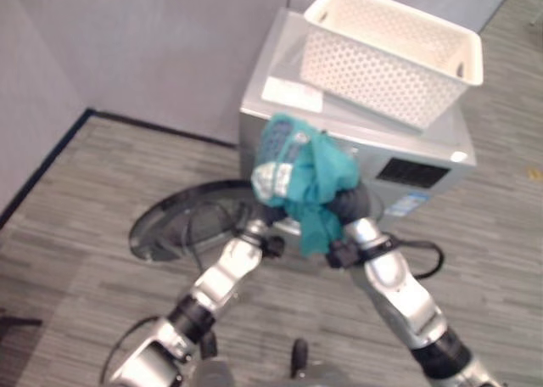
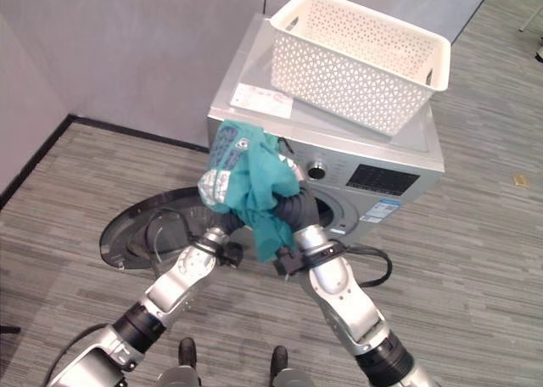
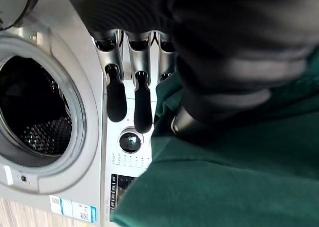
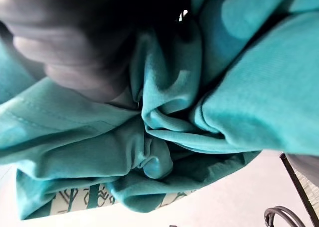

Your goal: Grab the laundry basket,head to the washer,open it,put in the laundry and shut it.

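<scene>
I hold a bunched teal garment [image 1: 310, 179] up in front of the silver washer [image 2: 339, 145], both hands in it. My left hand [image 3: 135, 100] comes up from below; its thumb presses into the cloth while three fingers [image 3: 117, 100] lie straight beside it. My right hand [image 1: 352, 202] grips the garment's right side, cloth gathered round its thumb [image 4: 75, 72]. The washer's round drum opening [image 3: 35, 112] gapes dark, and its door [image 1: 182, 217] is swung wide open to the left. A white perforated laundry basket [image 1: 390, 52] stands tilted on the washer's top.
Grey partition walls [image 1: 153, 39] close in behind and left of the washer, with a black baseboard [image 1: 51, 154] along the floor. The open door takes up the floor space left of my arms. Striped grey carpet [image 2: 475, 260] spreads to the right.
</scene>
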Motion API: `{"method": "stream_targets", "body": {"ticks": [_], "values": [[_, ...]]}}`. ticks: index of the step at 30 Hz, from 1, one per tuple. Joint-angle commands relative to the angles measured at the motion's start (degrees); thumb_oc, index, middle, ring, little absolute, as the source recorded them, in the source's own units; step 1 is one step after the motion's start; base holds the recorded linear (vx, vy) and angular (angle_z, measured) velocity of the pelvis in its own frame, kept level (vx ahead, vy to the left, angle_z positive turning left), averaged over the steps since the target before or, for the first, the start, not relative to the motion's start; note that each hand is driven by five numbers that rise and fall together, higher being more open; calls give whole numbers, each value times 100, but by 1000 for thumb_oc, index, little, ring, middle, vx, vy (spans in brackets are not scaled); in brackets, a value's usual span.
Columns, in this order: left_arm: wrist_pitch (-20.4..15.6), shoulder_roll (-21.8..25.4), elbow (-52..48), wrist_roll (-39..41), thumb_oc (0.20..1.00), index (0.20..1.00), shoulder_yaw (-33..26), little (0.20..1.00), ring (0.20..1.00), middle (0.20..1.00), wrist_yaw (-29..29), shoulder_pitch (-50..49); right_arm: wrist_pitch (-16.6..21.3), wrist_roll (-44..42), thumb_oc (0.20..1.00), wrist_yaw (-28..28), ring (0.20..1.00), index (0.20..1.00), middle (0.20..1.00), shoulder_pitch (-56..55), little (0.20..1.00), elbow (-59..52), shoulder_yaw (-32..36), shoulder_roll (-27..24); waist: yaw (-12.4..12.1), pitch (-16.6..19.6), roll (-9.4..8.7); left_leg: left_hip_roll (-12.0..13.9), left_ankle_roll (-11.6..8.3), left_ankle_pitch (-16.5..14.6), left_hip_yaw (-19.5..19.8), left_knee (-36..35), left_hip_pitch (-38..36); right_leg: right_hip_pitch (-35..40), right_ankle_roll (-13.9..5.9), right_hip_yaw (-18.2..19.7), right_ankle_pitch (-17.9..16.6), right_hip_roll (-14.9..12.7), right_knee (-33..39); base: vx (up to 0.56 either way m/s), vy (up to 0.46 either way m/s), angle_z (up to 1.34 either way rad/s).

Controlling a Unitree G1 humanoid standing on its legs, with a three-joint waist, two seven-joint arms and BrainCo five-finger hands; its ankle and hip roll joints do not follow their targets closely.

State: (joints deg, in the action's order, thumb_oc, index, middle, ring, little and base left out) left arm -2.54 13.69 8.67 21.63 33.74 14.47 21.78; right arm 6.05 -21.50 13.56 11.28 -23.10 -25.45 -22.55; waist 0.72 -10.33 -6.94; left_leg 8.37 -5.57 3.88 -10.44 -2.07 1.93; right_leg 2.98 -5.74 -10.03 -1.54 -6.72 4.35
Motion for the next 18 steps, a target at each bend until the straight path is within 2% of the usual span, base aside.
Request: {"method": "stream_targets", "body": {"ticks": [1,8,18], "values": [[-431,-404,383,62,200,200,270,200,200,200,59,581,587,-286,200,-26,200,200,200,374,200,-550,66,43,1,107,63,179,187,260,138,-232,450,130,-18,-436,873,-81,-578,0,0,0],[-559,-271,257,-106,200,200,148,200,200,200,217,466,641,-274,200,22,200,200,200,145,200,-586,177,-146,-10,70,-13,218,160,292,125,-226,480,131,1,-422,863,-43,-555,0,0,0],[-709,-40,79,-412,200,200,-319,200,200,200,475,363,645,-383,200,-97,200,200,200,-146,200,-493,230,-321,-29,94,-26,242,121,335,145,-259,519,146,2,-448,843,-1,-489,0,0,0]]}}
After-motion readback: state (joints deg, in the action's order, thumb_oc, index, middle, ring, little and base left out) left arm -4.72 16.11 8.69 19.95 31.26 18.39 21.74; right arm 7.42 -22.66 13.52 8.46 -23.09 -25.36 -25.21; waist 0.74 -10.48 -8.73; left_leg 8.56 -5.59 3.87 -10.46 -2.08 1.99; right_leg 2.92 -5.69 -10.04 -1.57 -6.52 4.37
